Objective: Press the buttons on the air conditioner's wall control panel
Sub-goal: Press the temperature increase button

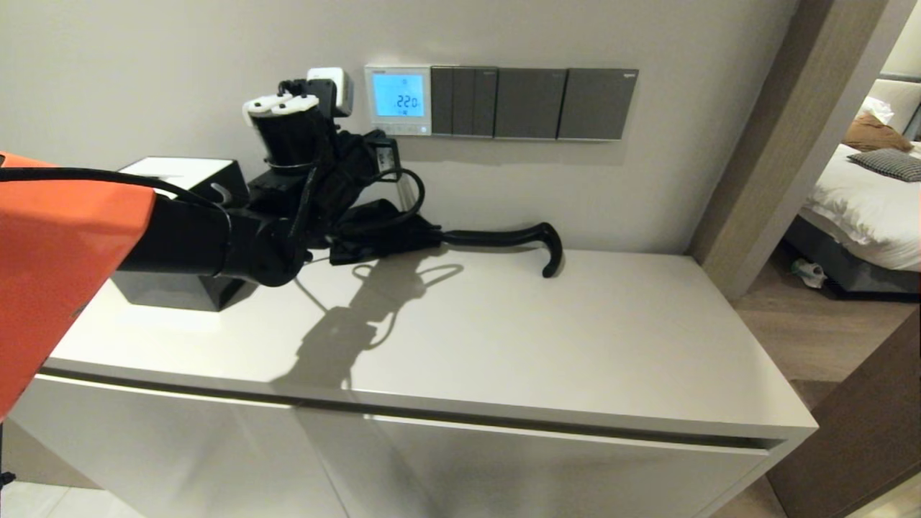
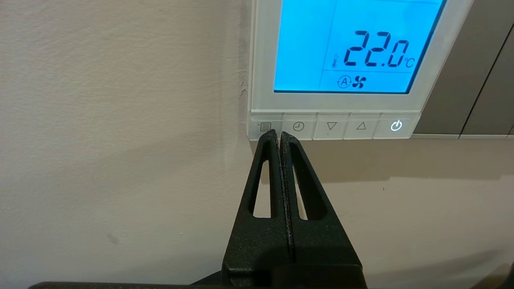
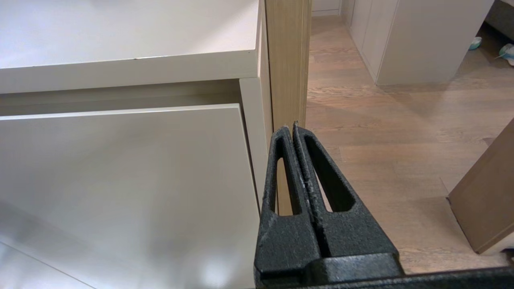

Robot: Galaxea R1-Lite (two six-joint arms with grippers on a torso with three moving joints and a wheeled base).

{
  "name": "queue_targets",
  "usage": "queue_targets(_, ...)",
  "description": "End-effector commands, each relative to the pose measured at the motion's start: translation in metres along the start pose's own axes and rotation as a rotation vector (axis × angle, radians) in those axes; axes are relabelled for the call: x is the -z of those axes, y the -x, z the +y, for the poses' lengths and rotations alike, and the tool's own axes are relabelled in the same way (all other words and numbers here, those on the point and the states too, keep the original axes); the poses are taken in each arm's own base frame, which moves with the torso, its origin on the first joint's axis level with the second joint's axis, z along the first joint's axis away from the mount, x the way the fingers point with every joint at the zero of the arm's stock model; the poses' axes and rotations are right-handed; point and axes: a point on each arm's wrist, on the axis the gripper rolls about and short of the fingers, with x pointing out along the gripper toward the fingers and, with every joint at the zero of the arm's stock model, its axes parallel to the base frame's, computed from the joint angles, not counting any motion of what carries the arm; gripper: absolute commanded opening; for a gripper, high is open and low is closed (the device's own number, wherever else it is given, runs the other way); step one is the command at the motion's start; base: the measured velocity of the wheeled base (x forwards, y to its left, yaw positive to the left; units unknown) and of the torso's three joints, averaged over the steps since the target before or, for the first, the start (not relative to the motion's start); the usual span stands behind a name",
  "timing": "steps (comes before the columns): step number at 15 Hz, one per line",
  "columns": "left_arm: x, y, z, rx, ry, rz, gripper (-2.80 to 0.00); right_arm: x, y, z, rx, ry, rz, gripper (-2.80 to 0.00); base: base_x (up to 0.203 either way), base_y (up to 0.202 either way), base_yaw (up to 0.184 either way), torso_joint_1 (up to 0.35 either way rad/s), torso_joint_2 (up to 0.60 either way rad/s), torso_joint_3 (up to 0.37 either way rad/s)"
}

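Note:
The air conditioner's wall control panel (image 1: pixel 398 99) is a white square on the wall with a lit blue screen reading 22.0 °C (image 2: pixel 349 48). The buttons (image 2: pixel 331 126) run along its lower edge; the power symbol at one end glows. In the head view the buttons (image 1: pixel 398 129) are a thin pale strip. My left gripper (image 2: pixel 280 134) is shut and empty. Its tips sit at the lower edge of the menu button and the clock button beside it, at the row's far-left end. In the head view the left gripper (image 1: pixel 380 142) is raised to the panel's lower left corner. My right gripper (image 3: pixel 291 127) is shut and empty, low beside the cabinet's front right corner.
Dark grey switch plates (image 1: pixel 532 103) adjoin the panel on the right. A black umbrella (image 1: pixel 496 237) and a black box with a white top (image 1: pixel 180 288) lie on the white cabinet top (image 1: pixel 540 345). A wooden door frame (image 1: pixel 777 144) and a bed (image 1: pixel 863 201) are at right.

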Motion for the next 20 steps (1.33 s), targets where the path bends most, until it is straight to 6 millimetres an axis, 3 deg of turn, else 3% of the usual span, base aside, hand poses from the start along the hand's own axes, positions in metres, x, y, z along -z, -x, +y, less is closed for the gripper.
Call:
queue_targets(1,-0.003,0.001,0.0,-0.001,0.002,-0.008,-2.8,0.001,0.0,0.0,0.0,0.0,0.002,-2.8,0.0,0.0,0.0,0.0,0.0,0.0)
queue_targets(7,-0.016,0.018,0.002,0.007,0.005,-0.019,-2.8,0.001,0.0,0.0,0.0,0.0,0.004,-2.8,0.0,0.0,0.0,0.0,0.0,0.0)
queue_targets(20,-0.002,0.004,0.0,0.008,0.002,-0.001,-2.8,0.001,0.0,0.0,0.0,0.0,0.002,-2.8,0.0,0.0,0.0,0.0,0.0,0.0)
